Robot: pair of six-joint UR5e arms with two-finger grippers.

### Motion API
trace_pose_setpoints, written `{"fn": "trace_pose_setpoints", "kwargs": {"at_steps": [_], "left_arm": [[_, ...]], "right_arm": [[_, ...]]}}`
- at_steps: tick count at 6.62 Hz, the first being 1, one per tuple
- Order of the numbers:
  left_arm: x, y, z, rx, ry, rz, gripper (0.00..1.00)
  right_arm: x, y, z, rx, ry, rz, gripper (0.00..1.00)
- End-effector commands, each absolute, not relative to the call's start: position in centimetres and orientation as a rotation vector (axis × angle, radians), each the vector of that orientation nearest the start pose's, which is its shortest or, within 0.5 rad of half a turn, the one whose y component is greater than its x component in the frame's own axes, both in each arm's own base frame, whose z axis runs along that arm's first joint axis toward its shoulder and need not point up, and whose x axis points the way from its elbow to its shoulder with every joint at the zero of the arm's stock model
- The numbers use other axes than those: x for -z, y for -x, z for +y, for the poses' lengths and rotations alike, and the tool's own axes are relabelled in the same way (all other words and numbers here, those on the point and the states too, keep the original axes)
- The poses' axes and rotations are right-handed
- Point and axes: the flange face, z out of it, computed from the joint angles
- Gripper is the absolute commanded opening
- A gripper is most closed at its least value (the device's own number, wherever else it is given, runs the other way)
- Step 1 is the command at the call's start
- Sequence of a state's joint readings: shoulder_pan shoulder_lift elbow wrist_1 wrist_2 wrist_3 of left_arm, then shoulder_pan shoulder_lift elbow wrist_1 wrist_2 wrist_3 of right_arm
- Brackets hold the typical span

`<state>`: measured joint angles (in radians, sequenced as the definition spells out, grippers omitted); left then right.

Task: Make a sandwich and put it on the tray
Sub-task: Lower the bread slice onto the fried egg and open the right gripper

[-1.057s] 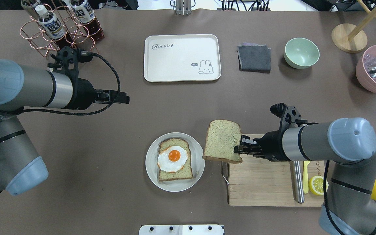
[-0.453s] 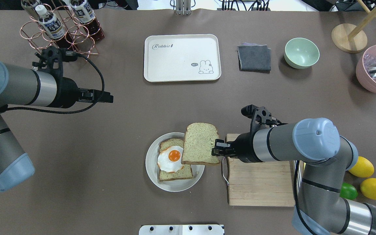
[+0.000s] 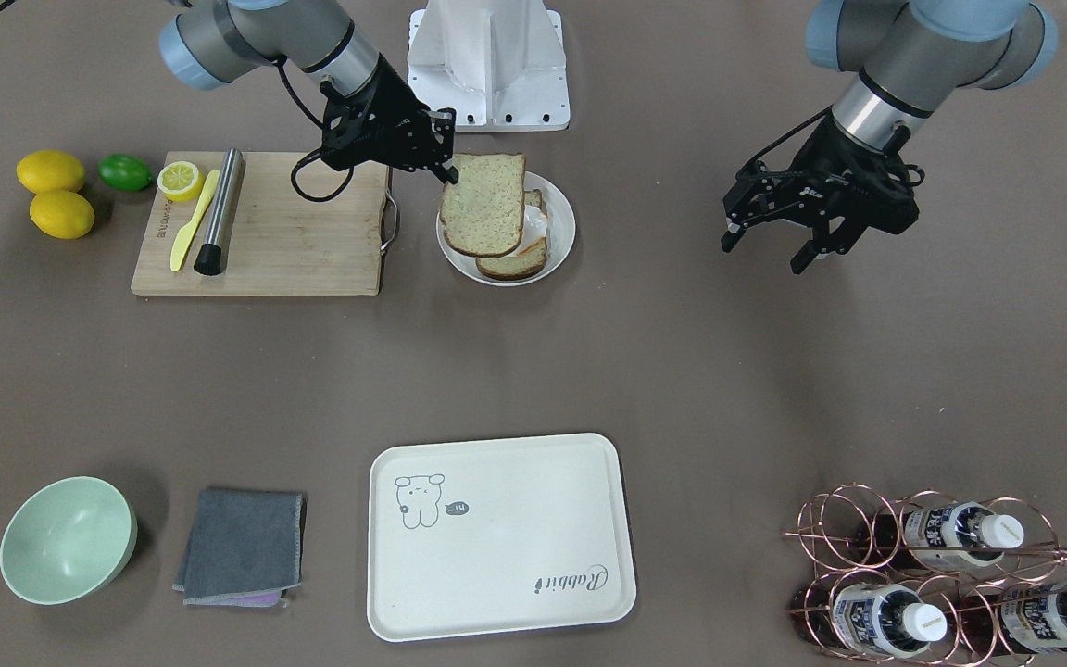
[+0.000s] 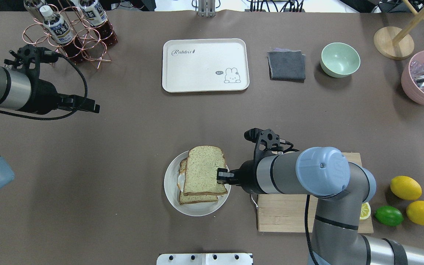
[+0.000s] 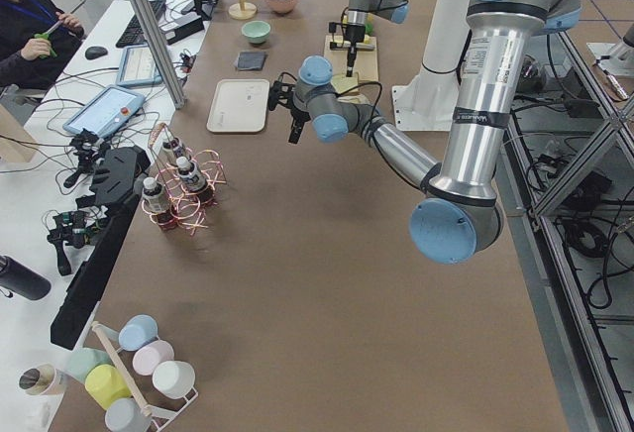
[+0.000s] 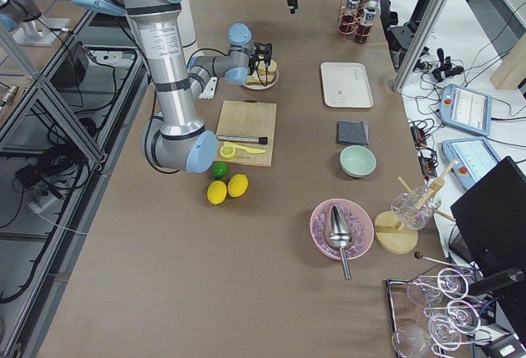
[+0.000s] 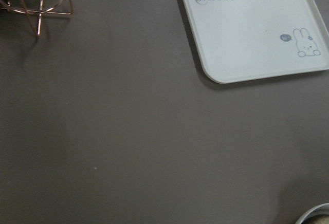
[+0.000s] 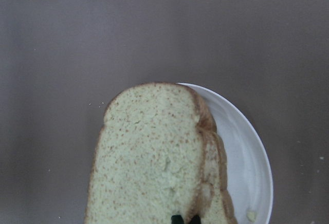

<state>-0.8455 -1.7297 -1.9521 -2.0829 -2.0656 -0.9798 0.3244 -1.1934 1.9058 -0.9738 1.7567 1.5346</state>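
My right gripper (image 4: 222, 176) is shut on the edge of the top bread slice (image 4: 204, 171) and holds it over the round white plate (image 4: 169, 187). The slice covers the bottom slice (image 4: 197, 199). Of the fried egg only a white sliver (image 3: 533, 222) shows. I cannot tell whether the held slice rests on it. The wrist view shows the held slice (image 8: 149, 157) above the plate (image 8: 247, 147). The cream tray (image 4: 205, 65) lies bare at the table's far middle. My left gripper (image 4: 93, 108) is open and empty, far left; in the front view it (image 3: 763, 255) hangs above bare table.
A wooden cutting board (image 3: 293, 241) beside the plate carries a yellow knife, a steel rod and a lemon half. Lemons and a lime (image 4: 388, 215) lie right of it. A copper bottle rack (image 4: 68, 33), a grey cloth (image 4: 286, 65), a green bowl (image 4: 340, 59) and a pink bowl (image 4: 423, 79) stand far back.
My right gripper carried the bread slice leftward from above the board's edge to over the plate, covering the egg. My left arm drew back to the left.
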Motion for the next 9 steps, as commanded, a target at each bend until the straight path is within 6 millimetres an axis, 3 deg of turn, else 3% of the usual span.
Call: {"fn": "trace_pose_setpoints", "kwargs": {"at_steps": [1,9], "left_arm": [[-34.9,-28.0,-45.5,-0.029,-0.327,1.054,0.98],[-35.0,-27.9,-45.4,-0.025,-0.326,1.052,0.98]], "right_arm": [[-22.0,54.2,-27.6,-0.115,-0.145,-1.304,0.00],[-22.9,56.7,-25.4,-0.093,-0.196,-1.271,0.00]]}}
